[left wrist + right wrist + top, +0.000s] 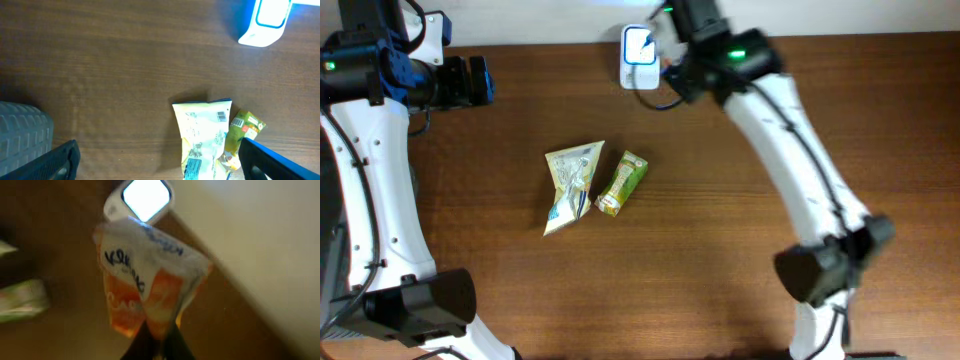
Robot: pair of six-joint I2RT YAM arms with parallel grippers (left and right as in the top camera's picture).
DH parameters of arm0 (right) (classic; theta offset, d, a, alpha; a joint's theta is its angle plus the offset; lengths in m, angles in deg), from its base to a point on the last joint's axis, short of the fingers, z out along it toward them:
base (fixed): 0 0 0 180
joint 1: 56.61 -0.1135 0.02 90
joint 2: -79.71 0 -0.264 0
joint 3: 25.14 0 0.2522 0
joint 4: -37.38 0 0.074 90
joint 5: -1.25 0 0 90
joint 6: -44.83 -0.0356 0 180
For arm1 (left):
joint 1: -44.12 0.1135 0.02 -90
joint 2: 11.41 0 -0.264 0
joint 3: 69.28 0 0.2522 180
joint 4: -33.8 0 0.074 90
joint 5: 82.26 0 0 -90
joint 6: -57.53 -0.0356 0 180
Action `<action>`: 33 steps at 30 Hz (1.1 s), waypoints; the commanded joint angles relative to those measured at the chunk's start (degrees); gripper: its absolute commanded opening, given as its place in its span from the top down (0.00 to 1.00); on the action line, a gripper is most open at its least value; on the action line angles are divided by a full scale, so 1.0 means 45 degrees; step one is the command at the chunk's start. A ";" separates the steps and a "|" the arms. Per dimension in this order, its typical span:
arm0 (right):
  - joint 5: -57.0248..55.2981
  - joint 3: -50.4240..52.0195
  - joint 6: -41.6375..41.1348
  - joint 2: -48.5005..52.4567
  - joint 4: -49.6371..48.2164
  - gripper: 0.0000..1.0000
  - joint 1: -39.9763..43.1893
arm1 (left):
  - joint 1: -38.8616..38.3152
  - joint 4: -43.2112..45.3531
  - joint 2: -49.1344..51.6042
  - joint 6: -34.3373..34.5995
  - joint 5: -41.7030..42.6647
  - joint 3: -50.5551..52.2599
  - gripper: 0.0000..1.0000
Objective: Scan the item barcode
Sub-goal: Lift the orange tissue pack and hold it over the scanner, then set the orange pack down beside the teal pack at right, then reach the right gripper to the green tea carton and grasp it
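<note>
The right claw (157, 337) clenched an orange-and-white plastic tissue packet (150, 280) near the white scanner (145, 197); the left claw (470, 80) hung released. Its barcode should squarely face the scanner, held steady.

R wrist view blurred thruout: tissue pack (150, 280) print only partly legible, lower end hidden betw. R gripper (160, 342) fingers, themselves cut by bottom edge; scanner (140, 200) clipped at top; green smear (22, 305) at left edge unidentifiable. L wrist view: pouch (202, 140) cut by bottom edge, its barcode (221, 116) too small to read, sachet (242, 130) partly behind L gripper (159, 150) finger. Overhead: scanner partly covered by R arm (790, 150).
</note>
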 commanded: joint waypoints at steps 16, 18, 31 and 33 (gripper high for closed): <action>0.0908 0.8228 -0.4143 0.0189 -0.0612 0.50 0.5168 | 0.0068 0.0034 0.0044 -0.0063 -0.0010 0.0024 0.01; 0.0797 0.7786 -0.4148 0.0189 -0.0520 0.44 0.5153 | 0.0068 0.0034 0.0044 -0.0063 -0.0010 0.0024 0.01; 0.8514 0.5459 -0.6397 0.0743 -0.1972 0.40 0.0767 | 0.0068 0.0034 0.0044 -0.0063 -0.0010 0.0024 0.01; 0.8495 0.5464 -0.7257 0.0976 -0.2545 0.46 -0.0340 | 0.0068 0.0034 0.0044 -0.0063 -0.0010 0.0024 0.01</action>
